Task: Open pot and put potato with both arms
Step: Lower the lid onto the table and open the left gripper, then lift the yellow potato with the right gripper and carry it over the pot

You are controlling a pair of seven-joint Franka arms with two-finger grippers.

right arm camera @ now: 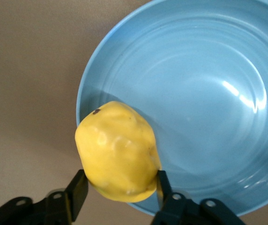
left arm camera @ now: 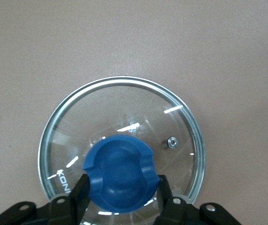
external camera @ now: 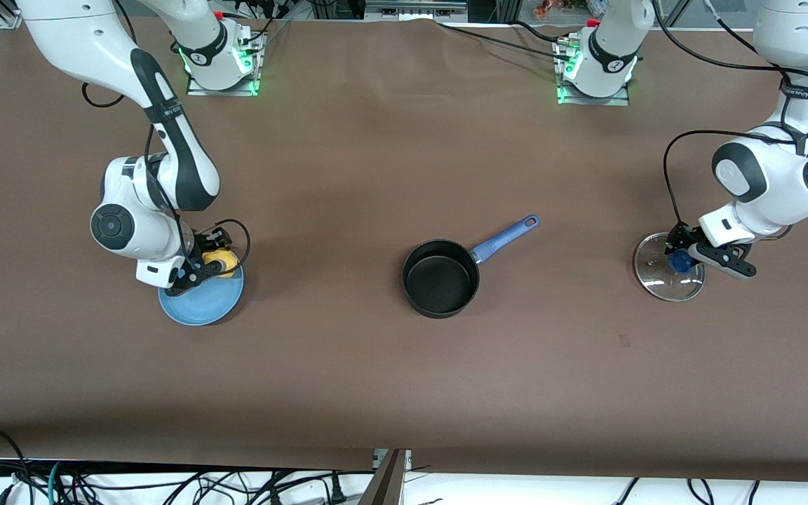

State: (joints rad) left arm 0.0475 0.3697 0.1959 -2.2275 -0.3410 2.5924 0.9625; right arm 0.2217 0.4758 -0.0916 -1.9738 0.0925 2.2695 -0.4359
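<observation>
Pot [external camera: 441, 278] uncovered at mid-desk, ready to take the potato.

Right tool [external camera: 202, 270] still open around the potato [external camera: 220, 262], which rests at the blue plate's [external camera: 197, 306] rim toward the right arm's end from the pot. Left tool [external camera: 684, 257] opening around the lid's [external camera: 660, 280] blue knob [left arm camera: 119, 172], lid apparently down on the desk [external camera: 390, 379] toward the left arm's end, well apart from the pot, keeping its mouth clear.

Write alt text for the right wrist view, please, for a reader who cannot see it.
The right end effector has its two open fingers around a yellow potato, at the edge of a blue plate on the brown table.
</observation>
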